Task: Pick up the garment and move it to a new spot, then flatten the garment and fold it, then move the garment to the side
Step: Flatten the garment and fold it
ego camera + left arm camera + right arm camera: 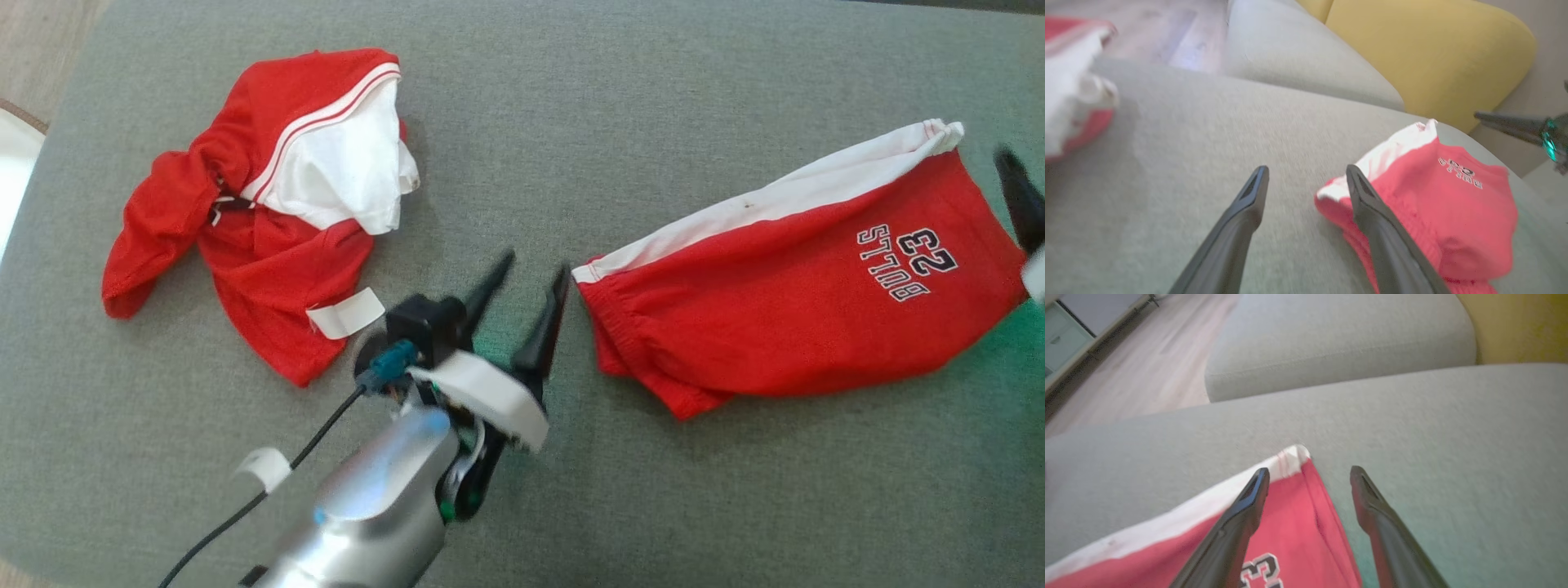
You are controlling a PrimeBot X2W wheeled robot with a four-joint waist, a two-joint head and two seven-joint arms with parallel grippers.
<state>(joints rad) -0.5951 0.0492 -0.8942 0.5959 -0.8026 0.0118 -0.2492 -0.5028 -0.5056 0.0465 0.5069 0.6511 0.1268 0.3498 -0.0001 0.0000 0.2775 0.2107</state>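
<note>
Rightward, the folded red shorts (775, 310) are laid on the grey cushion (571, 122), flanked by the left gripper (537, 261) and right gripper (1309, 471), both spread wide.

I saw the shorts (784, 302) were soft, matt knit cloth, gathered at the waistband. The cushion (571, 122) under them was coarse woven fabric. My left tool (537, 261) had matt dark plastic fingers (539, 335), and its forearm (375, 498) wore a glossy silver shell. The floor (1147, 375) looked like smooth wood.

Home living room, grey upholstered sofa seats (1339, 347), yellow cushion (1433, 57), wood plank floor (1147, 375)
</note>
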